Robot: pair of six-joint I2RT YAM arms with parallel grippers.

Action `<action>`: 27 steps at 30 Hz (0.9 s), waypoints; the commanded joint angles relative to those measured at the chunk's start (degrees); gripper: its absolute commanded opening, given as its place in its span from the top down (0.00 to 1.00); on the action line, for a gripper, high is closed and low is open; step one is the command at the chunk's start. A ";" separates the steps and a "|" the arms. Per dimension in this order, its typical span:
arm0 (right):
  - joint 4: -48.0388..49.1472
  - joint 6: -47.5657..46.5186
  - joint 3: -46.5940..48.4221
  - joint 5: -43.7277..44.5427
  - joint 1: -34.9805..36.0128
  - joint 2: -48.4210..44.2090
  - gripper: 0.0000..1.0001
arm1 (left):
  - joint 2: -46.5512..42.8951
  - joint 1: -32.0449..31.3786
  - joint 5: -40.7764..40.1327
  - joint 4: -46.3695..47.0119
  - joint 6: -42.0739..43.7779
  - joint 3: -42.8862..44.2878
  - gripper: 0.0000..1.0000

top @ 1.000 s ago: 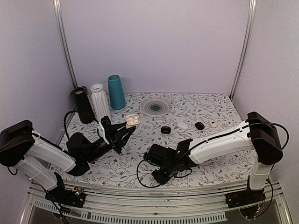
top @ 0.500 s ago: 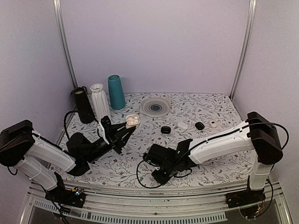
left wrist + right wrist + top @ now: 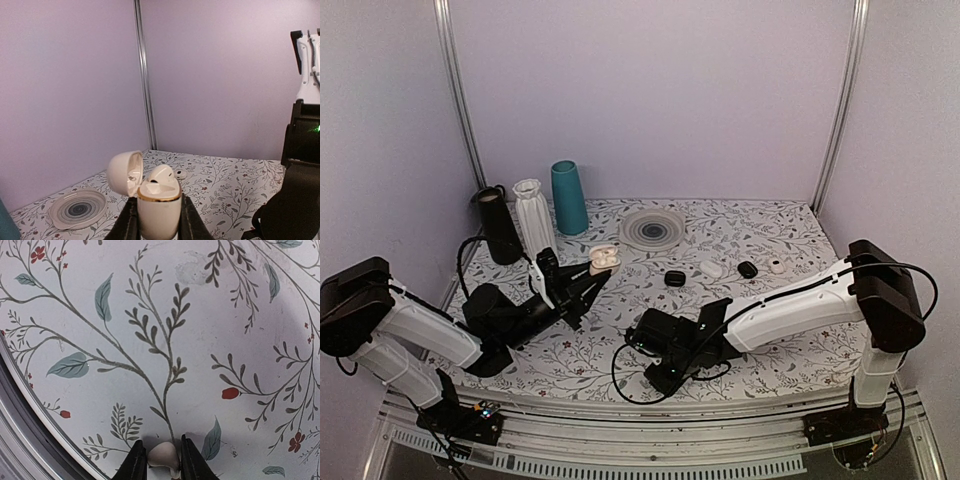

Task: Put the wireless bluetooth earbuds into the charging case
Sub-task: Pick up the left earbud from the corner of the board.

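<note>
My left gripper [image 3: 158, 225] is shut on the cream-white charging case [image 3: 159, 210], holding it upright with its lid [image 3: 123, 173] swung open to the left. One white earbud [image 3: 161, 175] sits in the case's top. In the top view the case [image 3: 603, 260] is held above the table left of centre. My right gripper [image 3: 160, 465] is shut on a second white earbud [image 3: 162, 456], low over the floral table near its front edge; in the top view this gripper [image 3: 658, 378] is at the front centre.
A black vase [image 3: 500, 224], a ribbed white vase [image 3: 533, 215] and a teal vase [image 3: 568, 197] stand at the back left. A grey ringed plate [image 3: 652, 228] lies at the back centre. Small dark and white pieces [image 3: 675, 278] [image 3: 711, 269] [image 3: 747, 269] [image 3: 777, 266] lie mid-table.
</note>
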 commanded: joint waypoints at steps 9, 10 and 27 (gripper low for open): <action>5.05 5.67 -3.10 -0.80 -2.09 -4.25 0.85 | 0.01 0.84 -0.77 0.60 -1.40 1.16 1.00; 6.14 6.14 -3.70 -0.74 -2.37 -5.46 0.85 | -0.02 0.97 -0.82 0.48 -1.90 1.24 1.00; 18.46 6.83 -4.61 3.54 -5.04 -29.46 0.84 | 1.56 3.53 8.28 0.44 -5.72 3.44 1.00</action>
